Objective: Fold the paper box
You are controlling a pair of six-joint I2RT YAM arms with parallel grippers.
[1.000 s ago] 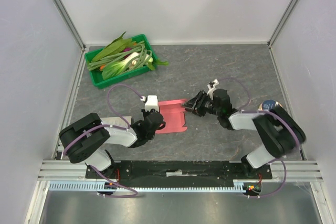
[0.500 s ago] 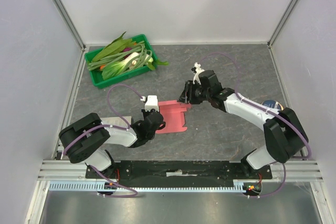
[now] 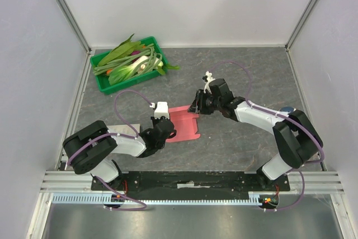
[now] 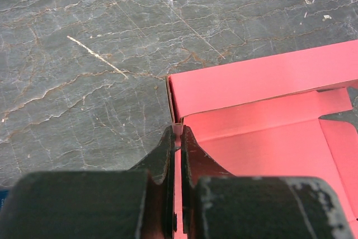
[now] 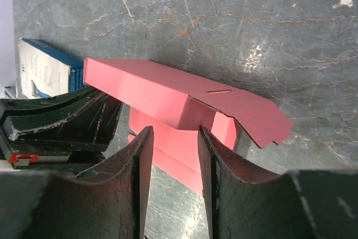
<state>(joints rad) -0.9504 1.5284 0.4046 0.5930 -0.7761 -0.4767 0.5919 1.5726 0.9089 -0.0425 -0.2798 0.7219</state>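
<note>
The pink-red paper box [image 3: 184, 126] lies partly folded on the grey table, between the two arms. My left gripper [image 3: 166, 129] is shut on its near left edge; in the left wrist view the thin card [image 4: 268, 144] runs between the closed fingers of that gripper [image 4: 177, 131]. My right gripper [image 3: 199, 104] is at the box's back right corner. Seen from the right wrist, its jaws [image 5: 174, 135] stand apart, straddling the end of a raised, folded-over flap [image 5: 168, 96]. A tabbed flap with a slot sticks out to the right.
A green tray [image 3: 102, 88] heaped with leafy vegetables stands at the back left. A white-and-blue booklet [image 5: 45, 71] lies under the left arm [image 3: 120, 131]. White walls with metal posts close in the table on three sides.
The right gripper has turned at the box's back right corner and now straddles the back flap. The left gripper has stayed shut on the box's edge.
</note>
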